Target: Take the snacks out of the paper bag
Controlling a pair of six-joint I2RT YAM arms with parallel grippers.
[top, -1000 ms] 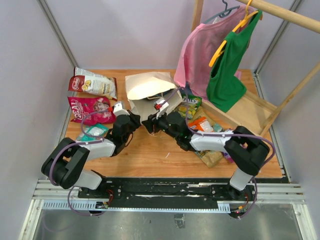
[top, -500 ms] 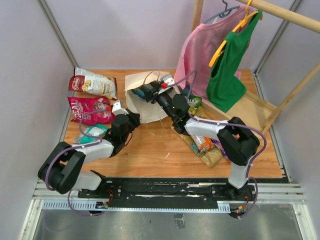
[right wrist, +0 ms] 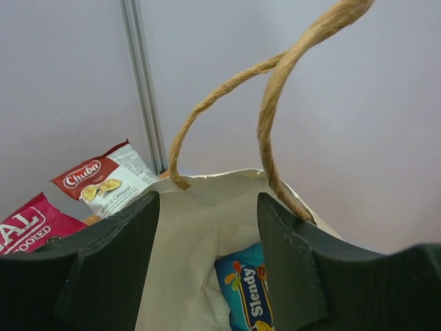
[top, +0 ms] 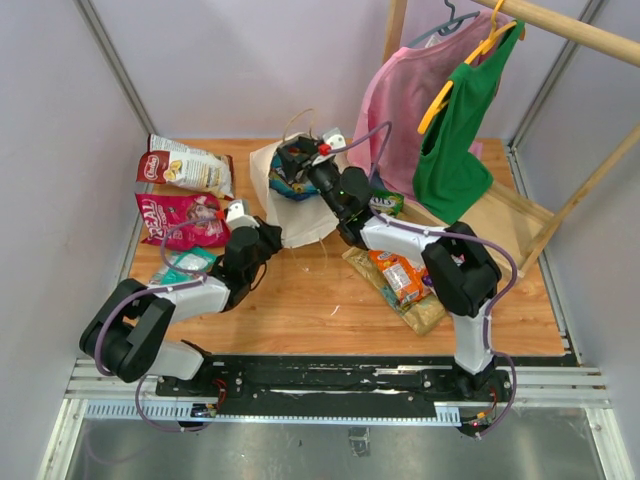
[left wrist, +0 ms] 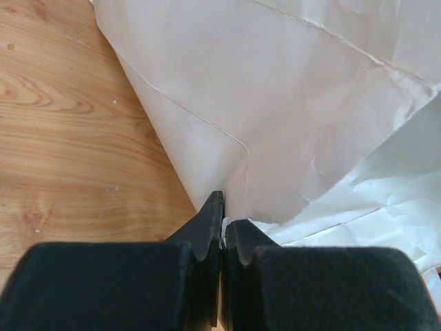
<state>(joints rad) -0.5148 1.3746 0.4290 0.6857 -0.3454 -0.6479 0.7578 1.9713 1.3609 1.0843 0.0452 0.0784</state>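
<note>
Left wrist view: black left gripper [left wrist: 222, 227] pinched tight on a fold of the tall white paper bag [left wrist: 310, 103], likely anchoring it at the rear of the wooden table [left wrist: 62, 138]. At its mouth the right gripper [right wrist: 207, 255], fingers spread and empty, hovers above a glossy blue snack packet [right wrist: 248, 296] inside; anything deeper is hidden.

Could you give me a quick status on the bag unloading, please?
Left gripper shut on bag edge. Right gripper open at bag mouth. Blue packet inside, not yet gripped. Handles loop up just ahead of right gripper.
</note>
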